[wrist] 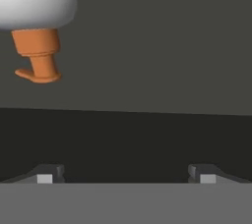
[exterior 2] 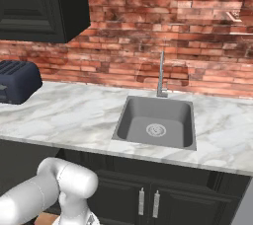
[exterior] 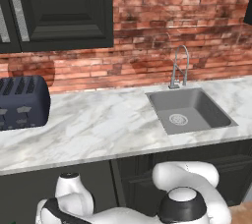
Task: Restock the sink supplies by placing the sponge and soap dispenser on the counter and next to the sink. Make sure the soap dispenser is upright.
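Marble counter [exterior: 98, 125] beside the sink [exterior: 189, 110] carries neither supply yet, so we judge nothing is placed: our gripper [wrist: 126, 176] hangs with jaws spread wide and empty against a dark surface, the soap dispenser [wrist: 37, 19] ahead and off-centre, its nozzle pointing downward in the hand view.

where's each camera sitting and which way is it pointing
Left base view: behind the arm to its left, looking forward and down at the counter, sink and toaster; white arm links at the bottom.
Right base view: behind the arm to its right, facing the same things; arm at lower left.
Hand view: on the hand, looking along the open gripper at the soap dispenser.
Both base views share counter, sink, faucet, toaster and brick wall.
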You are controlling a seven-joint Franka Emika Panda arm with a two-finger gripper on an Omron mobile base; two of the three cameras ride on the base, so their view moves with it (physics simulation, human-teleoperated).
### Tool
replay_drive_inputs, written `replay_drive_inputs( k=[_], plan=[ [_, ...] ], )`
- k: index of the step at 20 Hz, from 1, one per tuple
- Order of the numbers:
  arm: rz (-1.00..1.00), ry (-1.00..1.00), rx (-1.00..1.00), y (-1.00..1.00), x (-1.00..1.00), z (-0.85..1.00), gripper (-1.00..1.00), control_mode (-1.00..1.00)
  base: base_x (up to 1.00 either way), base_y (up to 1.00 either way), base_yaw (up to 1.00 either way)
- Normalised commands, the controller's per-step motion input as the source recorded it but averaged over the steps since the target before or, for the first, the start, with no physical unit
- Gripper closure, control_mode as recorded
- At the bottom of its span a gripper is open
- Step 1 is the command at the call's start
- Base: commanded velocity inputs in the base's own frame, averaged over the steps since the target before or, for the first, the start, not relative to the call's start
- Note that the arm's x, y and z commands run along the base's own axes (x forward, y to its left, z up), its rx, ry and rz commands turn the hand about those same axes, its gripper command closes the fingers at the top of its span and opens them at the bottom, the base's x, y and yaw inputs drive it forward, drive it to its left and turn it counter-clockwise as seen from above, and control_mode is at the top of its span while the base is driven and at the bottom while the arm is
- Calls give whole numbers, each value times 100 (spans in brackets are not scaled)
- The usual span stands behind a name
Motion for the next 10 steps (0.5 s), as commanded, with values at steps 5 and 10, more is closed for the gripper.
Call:
replay_drive_inputs(
  k=[5,10],
  plan=[
    [0,0,-6,9,-30,60,-100,-100,0,0,0],
    [0,0,-7,15,97,38,-100,-100,0,0,0]
  ],
)
